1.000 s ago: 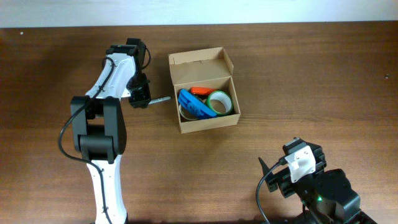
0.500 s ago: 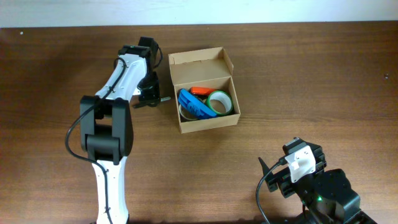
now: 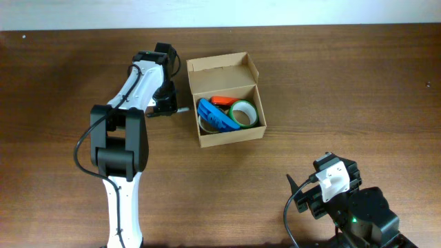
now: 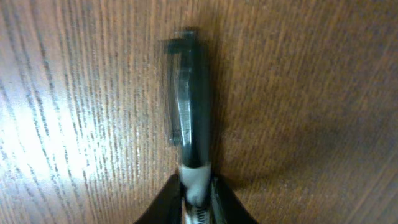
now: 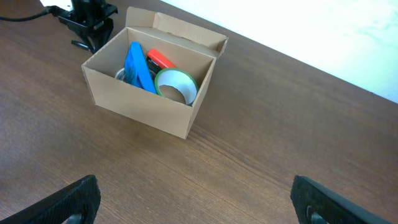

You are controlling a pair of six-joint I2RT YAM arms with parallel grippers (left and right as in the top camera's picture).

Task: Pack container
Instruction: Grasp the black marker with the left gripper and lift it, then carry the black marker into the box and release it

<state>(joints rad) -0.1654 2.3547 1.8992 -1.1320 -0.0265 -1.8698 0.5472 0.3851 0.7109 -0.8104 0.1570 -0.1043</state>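
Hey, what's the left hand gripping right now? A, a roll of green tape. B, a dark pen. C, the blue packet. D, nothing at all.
B: the left wrist view shows the left hand closed on the end of a dark pen, outside the container.

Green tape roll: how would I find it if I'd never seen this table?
Look for the open cardboard box near the middle of the brown table. At its right-hand end, seen from overhead, sits the tape roll: the only green ring, beside a blue packet.
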